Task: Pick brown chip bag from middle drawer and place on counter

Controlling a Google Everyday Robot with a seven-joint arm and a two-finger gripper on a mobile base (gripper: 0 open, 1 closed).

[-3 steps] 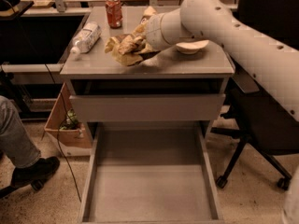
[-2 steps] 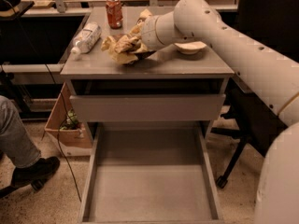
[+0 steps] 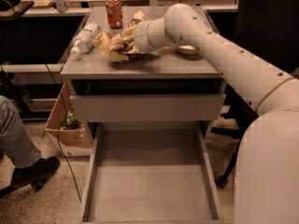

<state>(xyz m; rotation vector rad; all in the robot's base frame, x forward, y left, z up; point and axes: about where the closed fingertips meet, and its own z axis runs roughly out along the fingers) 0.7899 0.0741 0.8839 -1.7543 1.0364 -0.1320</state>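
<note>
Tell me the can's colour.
Red, camera view; the can stands beyond the gripper at the brown chip bag.

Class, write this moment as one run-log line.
stage: placing | hand: above counter, at brown chip bag | brown chip bag: on counter, beside clear bottle | middle drawer: open, floor bare

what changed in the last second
The pincer at the brown chip bag slid a little along the counter toward the clear bottle, and the bag shifted with it. Whether it let go cannot be told. The red can, the bottle and the open middle drawer stayed put.
</note>
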